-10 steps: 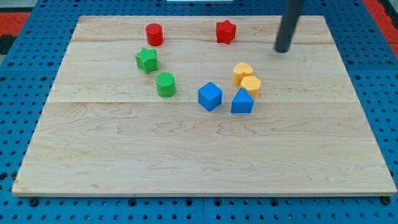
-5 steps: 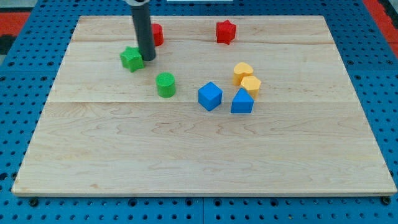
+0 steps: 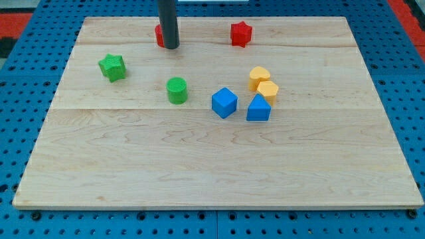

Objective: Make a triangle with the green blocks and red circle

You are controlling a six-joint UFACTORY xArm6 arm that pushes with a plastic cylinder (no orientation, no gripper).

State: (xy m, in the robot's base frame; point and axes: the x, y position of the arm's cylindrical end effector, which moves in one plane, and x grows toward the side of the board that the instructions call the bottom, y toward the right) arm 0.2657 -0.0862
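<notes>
Standing before the red circle (image 3: 159,34), my tip (image 3: 171,47) — a jawless tool — hides its contact.

— What's the tabletop (image 3: 199,166) made of?
— Pale wood in planks, the grain showing, with a smooth matt finish. It lies on a blue pegboard (image 3: 20,73) full of holes.
— And the blocks?
— Matt plastic; the green cylinder (image 3: 176,90) and green star (image 3: 112,67) look finely ribbed. The rod (image 3: 169,23) is dark, faintly sheened.

A single camera looks down at an angle from the near side, taking in the whole wooden board (image 3: 219,172)
</notes>
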